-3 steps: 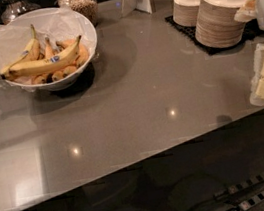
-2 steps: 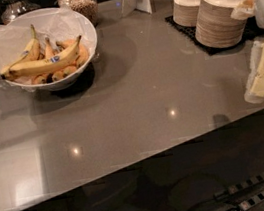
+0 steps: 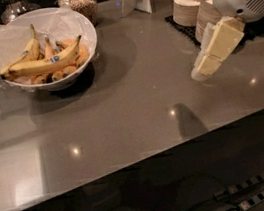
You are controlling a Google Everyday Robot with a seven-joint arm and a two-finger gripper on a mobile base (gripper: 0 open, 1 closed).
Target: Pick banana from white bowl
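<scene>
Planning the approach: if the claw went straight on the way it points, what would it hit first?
Likely the grey countertop just down-left of the claw, well short of the white bowl and its banana; depth is hard to judge.

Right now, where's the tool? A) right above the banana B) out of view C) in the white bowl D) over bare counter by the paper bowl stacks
D: the tool hangs over the counter beside the paper bowl stacks, far from the white bowl and banana.
</scene>
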